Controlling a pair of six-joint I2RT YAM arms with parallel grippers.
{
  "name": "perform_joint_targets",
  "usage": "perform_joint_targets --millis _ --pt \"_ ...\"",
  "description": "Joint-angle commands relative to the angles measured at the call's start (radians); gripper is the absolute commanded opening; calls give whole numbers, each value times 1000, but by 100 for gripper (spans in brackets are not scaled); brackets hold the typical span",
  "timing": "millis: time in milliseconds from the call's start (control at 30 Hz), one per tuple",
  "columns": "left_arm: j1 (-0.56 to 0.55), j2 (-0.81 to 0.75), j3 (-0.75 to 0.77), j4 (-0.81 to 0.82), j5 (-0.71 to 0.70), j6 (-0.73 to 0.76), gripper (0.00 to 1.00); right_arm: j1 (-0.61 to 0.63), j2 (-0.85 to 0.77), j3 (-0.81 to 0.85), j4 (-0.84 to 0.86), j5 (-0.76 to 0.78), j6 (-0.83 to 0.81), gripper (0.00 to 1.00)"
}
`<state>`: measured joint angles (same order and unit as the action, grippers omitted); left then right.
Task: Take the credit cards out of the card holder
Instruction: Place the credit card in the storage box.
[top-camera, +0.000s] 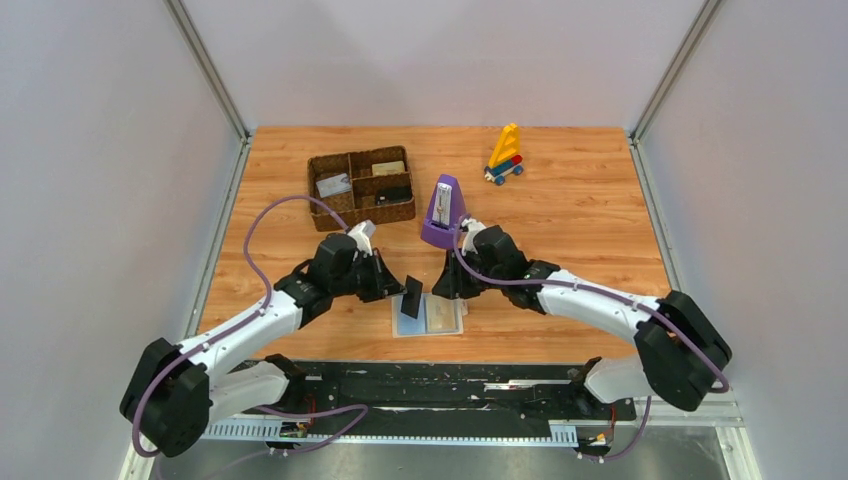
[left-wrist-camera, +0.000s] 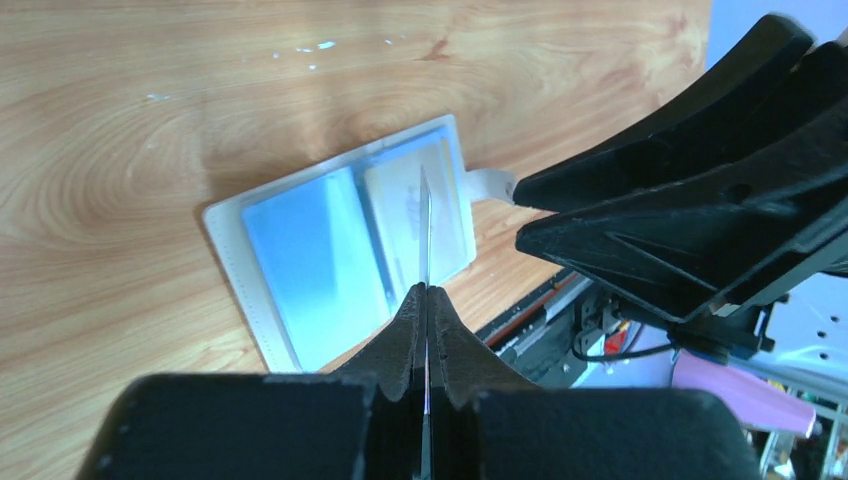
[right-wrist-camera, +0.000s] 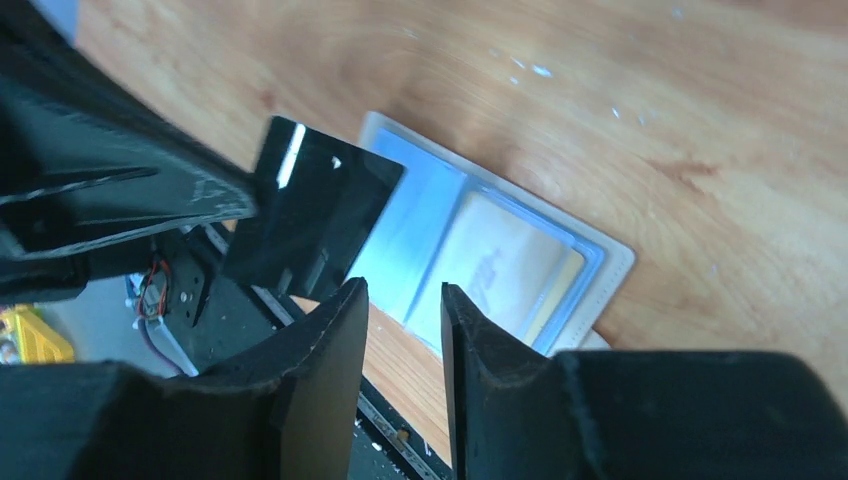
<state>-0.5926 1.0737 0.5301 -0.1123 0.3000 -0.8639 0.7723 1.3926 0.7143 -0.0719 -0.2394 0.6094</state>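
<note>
Pinches the black card (right-wrist-camera: 310, 210) edge-up above the middle of the card holder (left-wrist-camera: 243, 275), with the left gripper (left-wrist-camera: 424, 290) clamped fully shut on one edge of the card. Hangs the right gripper (right-wrist-camera: 405, 295), parted a little and holding nothing, above the card holder's right half, near its back edge. Leaves the tan card (right-wrist-camera: 500, 265) tucked in the card holder's right-hand pocket. Probably risks a slip: so narrow a pinch on a glossy card could let it swivel or drop back onto the card holder. Risks also dragging the unpinned card holder along when reaching for the tan card, or bumping the two grippers together above it.
</note>
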Motion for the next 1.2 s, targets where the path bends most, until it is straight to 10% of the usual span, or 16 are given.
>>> perform_joint_targets --millis 0,600,1167 --pt "4 -31 73 -44 71 68 0 -3 -98 45 21 -74 -199 36" --pt "6 -44 97 -105 -2 -420 0 337 -336 -171 376 312 -770 66" --pt "6 -62 65 -66 15 -569 0 493 -122 -122 429 582 -925 63"
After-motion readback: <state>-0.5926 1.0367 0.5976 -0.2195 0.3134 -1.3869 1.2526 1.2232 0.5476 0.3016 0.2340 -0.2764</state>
